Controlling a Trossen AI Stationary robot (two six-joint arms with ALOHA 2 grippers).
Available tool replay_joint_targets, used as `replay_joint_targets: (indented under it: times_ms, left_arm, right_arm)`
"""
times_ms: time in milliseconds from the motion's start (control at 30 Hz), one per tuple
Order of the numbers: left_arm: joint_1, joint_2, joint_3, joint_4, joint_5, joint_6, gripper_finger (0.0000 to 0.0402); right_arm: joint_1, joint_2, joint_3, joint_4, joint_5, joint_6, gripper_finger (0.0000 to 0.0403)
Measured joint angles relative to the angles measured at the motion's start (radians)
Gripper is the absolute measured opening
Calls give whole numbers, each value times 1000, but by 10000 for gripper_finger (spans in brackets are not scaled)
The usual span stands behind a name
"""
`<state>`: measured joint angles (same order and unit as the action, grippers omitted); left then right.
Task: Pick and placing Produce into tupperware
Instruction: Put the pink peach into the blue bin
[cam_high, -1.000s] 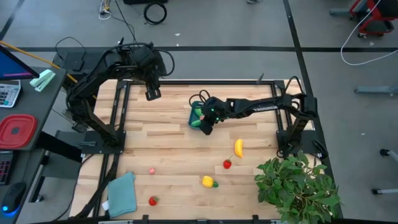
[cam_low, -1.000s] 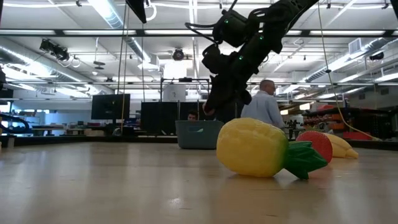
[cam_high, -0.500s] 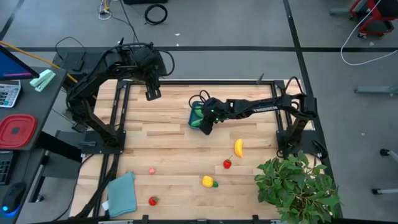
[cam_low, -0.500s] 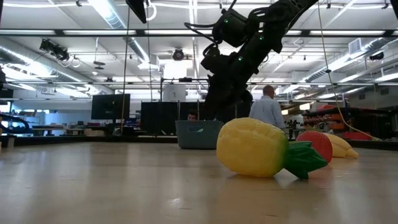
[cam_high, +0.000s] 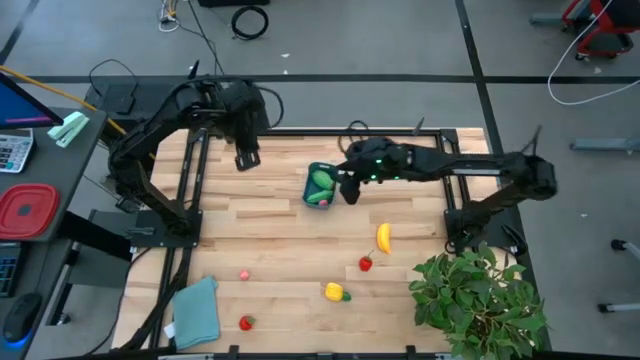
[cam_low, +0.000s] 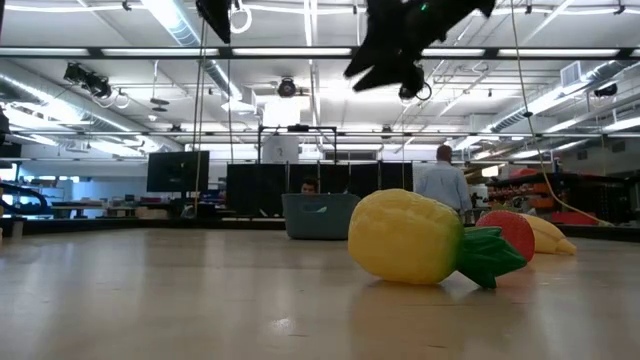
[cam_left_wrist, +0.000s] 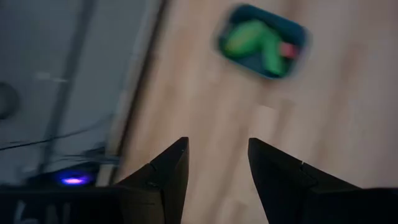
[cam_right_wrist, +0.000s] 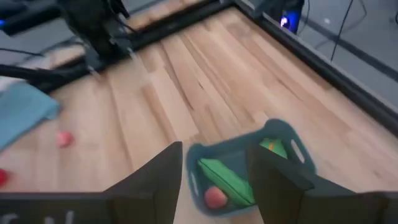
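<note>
With its fingers parted and empty just right of the teal tupperware at upper centre, the right end effector should swing toward the banana at lower right, while the left end effector starts moving part-open at upper left.

Overhead, table-level and two wrist views, all sharing the tupperware.
</note>
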<state>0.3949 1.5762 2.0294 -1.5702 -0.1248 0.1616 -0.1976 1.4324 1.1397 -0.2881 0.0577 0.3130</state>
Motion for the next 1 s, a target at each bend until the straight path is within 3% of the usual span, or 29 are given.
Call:
replay_joint_targets:
  times_ms: [100,300,500,633,833,1000]
  left_arm:
    - [-27,0,-86,0,77,-38,172]
    - [-122,-3,-367,0,83,-192,172]
    - [-228,-11,-649,0,87,-414,172]
    - [-323,-16,-789,0,183,-483,172]
    - [-516,-52,-882,14,229,-651,172]
    - [-693,-78,-903,135,228,-794,172]
  right_arm:
    - [12,-84,0,-40,3,0,183]
    - [42,-198,0,-165,29,-1,182]
    - [87,-230,0,-321,145,0,183]
    - [110,-221,0,-410,222,24,183]
    - [129,-203,0,-432,294,47,183]
    - [129,-201,0,-429,305,70,183]
